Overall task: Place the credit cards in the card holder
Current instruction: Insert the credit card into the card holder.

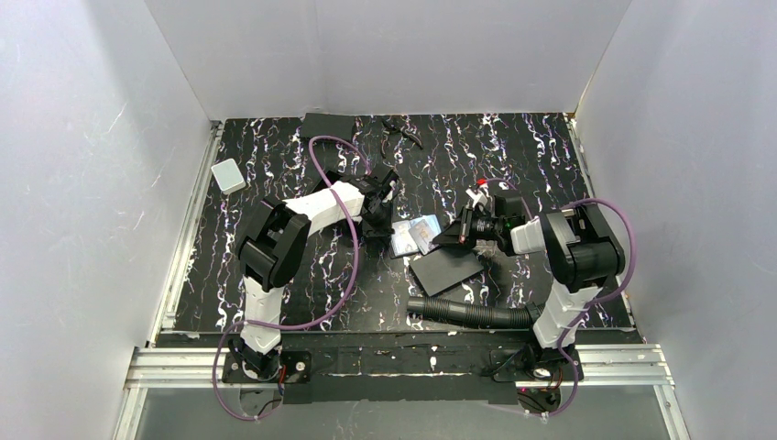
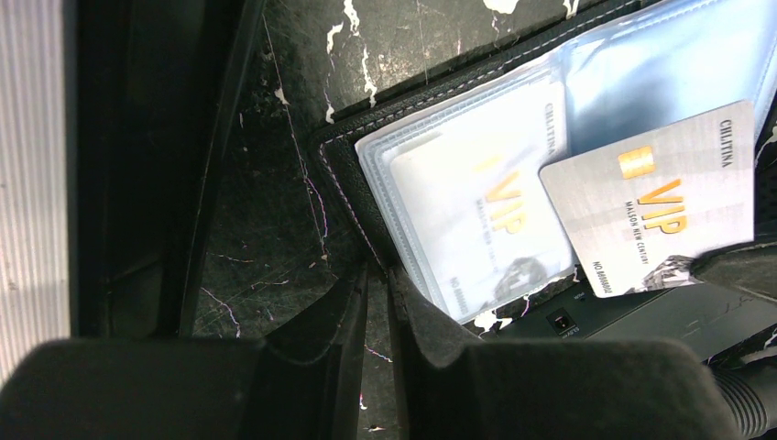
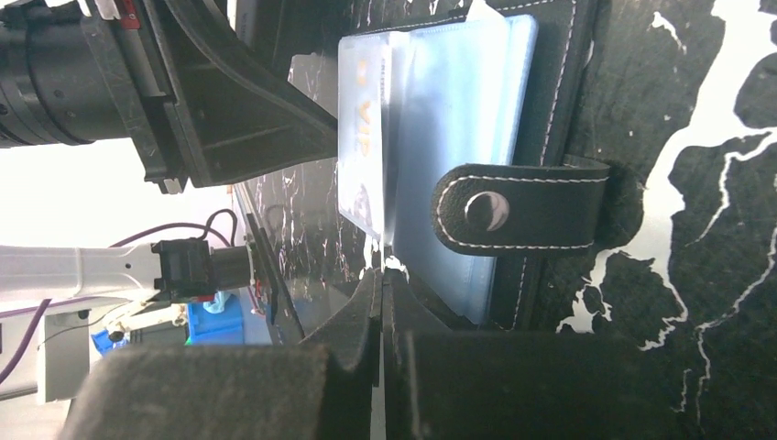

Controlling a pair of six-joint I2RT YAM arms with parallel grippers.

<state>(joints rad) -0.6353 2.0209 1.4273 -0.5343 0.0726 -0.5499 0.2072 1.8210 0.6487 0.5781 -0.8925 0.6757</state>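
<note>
Right gripper (image 3: 380, 275) pinching credit card (image 2: 655, 202), seemingly, over card holder (image 2: 344, 174); left gripper (image 2: 378, 275) state unclear

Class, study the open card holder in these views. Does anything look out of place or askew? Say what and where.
The loose VIP card lies tilted across the open card holder, with its edges at an angle to the clear sleeves and in no pocket. The other VIP card sits straight inside a sleeve, so the tilted one stands out.
</note>
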